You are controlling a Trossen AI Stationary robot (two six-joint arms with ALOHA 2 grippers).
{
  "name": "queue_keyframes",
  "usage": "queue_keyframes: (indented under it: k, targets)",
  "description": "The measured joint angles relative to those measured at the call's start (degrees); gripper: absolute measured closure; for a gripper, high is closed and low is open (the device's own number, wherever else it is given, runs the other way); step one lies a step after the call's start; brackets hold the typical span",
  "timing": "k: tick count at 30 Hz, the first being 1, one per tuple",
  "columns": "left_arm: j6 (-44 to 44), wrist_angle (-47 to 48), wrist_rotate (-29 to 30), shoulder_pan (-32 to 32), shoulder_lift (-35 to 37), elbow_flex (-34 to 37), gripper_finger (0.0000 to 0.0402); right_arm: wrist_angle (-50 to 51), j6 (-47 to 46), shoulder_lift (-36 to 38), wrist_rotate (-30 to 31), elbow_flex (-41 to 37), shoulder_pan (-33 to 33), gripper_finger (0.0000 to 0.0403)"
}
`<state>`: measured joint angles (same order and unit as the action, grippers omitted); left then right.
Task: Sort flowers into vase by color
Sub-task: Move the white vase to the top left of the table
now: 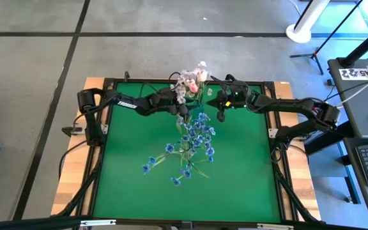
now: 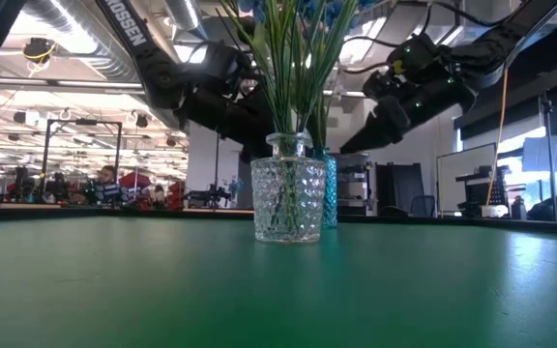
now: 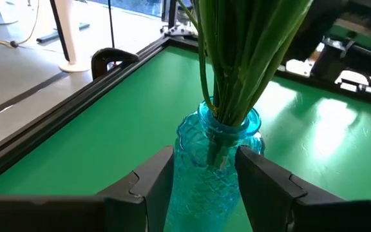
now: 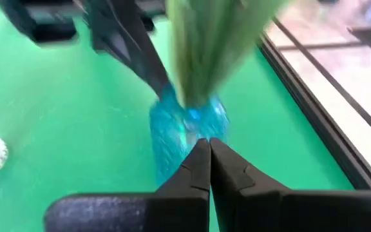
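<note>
We see the flowers [image 1: 193,137] standing in two vases mid-worktop: blue sprigs in the clear vase [image 2: 285,198], pink and white blossoms [image 1: 190,80] above the blue vase [image 3: 214,161] just behind it. Our left gripper [image 3: 205,180] straddles the blue vase, fingers parted beside its neck. Our right gripper [image 4: 205,164] hovers pinched closed near that vase. The green worktop [image 1: 241,172] lies open toward the near edge.
</note>
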<state>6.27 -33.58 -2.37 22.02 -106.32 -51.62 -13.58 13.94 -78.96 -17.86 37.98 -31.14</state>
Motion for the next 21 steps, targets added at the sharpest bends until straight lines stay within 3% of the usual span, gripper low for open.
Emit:
queue_keyframes:
  k: [9, 16, 21]
  targets:
    - [-4.06, 18.26, 1.65, 0.00, 9.97, 0.31, 0.0240, 6.82, -0.68, 7.27, -0.72, 0.02, 0.00, 0.0403]
    - [-6.44, 10.65, -2.62, -0.01, 11.84, 0.22, 0.0240, 5.96, -0.38, 13.48, -0.56, 0.07, -0.02, 0.0402]
    - [-5.54, 10.19, -2.97, 0.00, 11.84, 0.22, 0.0240, 6.22, -0.49, 15.36, 1.78, 0.07, -0.02, 0.0402]
